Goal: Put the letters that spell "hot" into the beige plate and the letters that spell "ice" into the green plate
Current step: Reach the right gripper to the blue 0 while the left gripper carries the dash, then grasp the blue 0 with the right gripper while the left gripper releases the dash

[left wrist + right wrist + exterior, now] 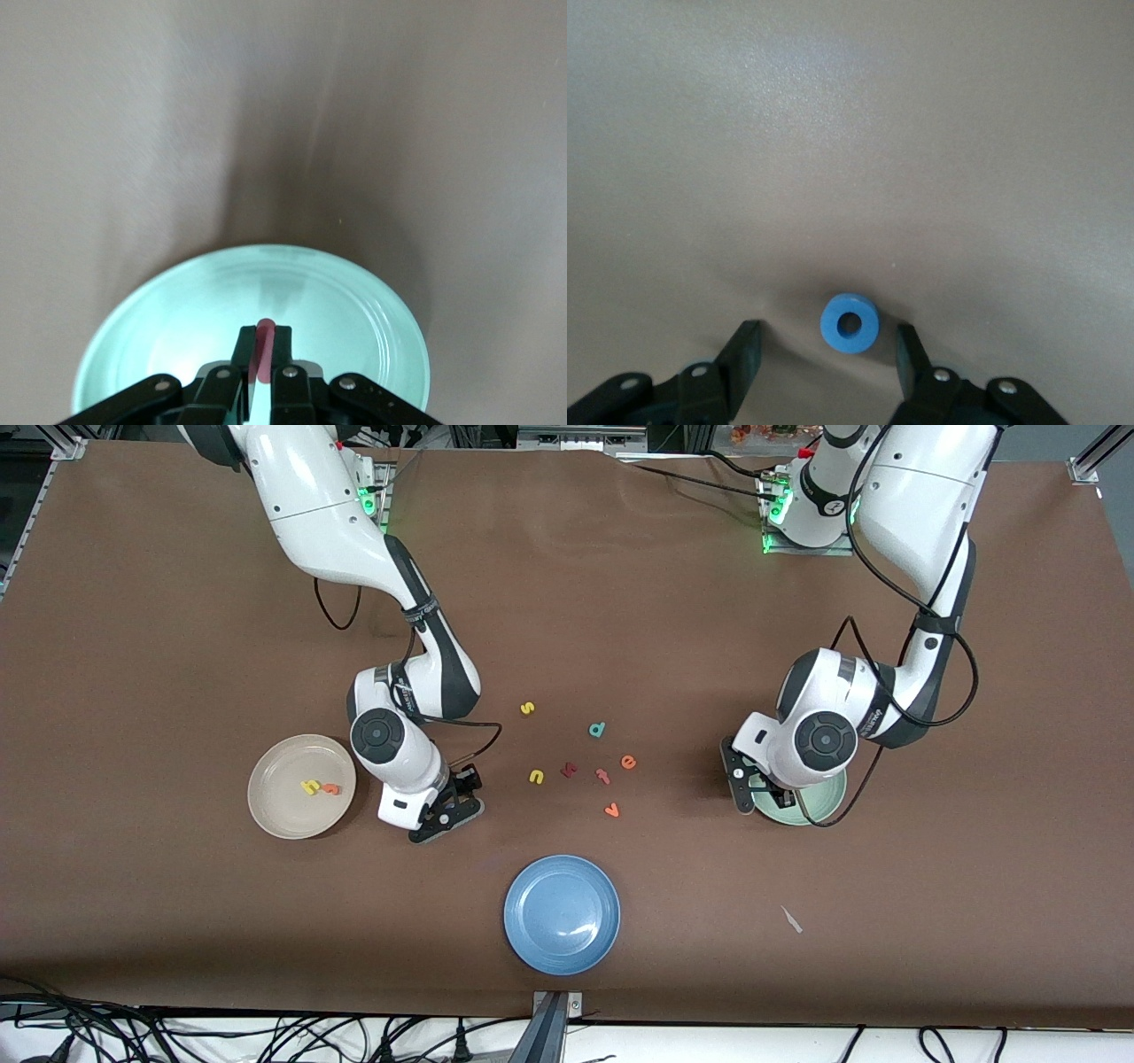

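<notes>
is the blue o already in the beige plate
No, the blue o lies on the bare brown table, between the open fingers of the right gripper.

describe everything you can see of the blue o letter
The blue o is a small, thick ring with a round hole, matte and foam-like. It lies flat on the brown table, between the open fingers of the right gripper, which do not touch it. In the front view the gripper hides it.

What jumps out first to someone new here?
The left gripper is over the pale mint-green plate with a dark red foam bar letter pinched upright in its fingers. The right gripper, beside the cream-beige plate, straddles a blue foam ring letter on the brown table, fingers apart.
</notes>
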Motion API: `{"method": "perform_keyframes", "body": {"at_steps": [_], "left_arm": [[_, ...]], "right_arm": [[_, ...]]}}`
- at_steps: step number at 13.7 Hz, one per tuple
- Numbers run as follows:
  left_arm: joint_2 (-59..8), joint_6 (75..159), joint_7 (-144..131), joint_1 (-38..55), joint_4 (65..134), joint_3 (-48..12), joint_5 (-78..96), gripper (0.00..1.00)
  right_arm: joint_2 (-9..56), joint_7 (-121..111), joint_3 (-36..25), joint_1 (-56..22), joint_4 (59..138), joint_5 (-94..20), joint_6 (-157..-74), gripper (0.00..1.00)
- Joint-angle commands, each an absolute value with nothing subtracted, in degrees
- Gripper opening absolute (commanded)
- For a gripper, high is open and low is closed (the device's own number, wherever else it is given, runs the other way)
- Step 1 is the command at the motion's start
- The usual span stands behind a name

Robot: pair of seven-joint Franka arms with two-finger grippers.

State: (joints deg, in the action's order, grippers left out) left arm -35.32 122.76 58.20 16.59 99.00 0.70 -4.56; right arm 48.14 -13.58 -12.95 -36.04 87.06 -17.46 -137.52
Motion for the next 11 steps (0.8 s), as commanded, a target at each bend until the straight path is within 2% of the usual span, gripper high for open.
{"method": "perform_keyframes", "body": {"at_steps": [1,4,5,6,7,8,11], "left_arm": [[-35.24,122.96,59.33,16.00,101.50,0.70,-6.50,0.00],[-34.98,122.96,59.33,15.64,103.27,0.62,-6.50,0.00],[-34.81,122.87,59.33,15.56,103.27,0.62,-6.42,0.10],[-34.72,122.78,59.33,15.56,103.18,0.62,-6.42,0.40],[-34.37,122.61,59.41,15.47,103.01,0.62,-6.42,0.63],[-33.93,122.35,59.76,15.03,102.92,0.62,-6.50,0.99],[-32.35,121.91,62.84,14.85,102.39,0.53,-5.89,1.00]], "right_arm": [[49.13,-14.59,-12.66,-35.68,85.34,-16.87,-136.41,0.60],[49.22,-15.29,-12.66,-35.68,85.17,-16.87,-136.49,0.50],[49.57,-15.81,-12.66,-35.60,84.38,-16.87,-136.41,0.49],[49.74,-15.99,-12.66,-35.42,84.03,-16.87,-136.41,0.49],[49.83,-16.00,-12.66,-35.42,83.76,-16.87,-136.41,0.49],[50.01,-16.08,-12.66,-35.42,83.76,-16.87,-136.41,0.48],[50.10,-17.75,-12.66,-35.24,83.76,-16.87,-136.49,0.44]]}}
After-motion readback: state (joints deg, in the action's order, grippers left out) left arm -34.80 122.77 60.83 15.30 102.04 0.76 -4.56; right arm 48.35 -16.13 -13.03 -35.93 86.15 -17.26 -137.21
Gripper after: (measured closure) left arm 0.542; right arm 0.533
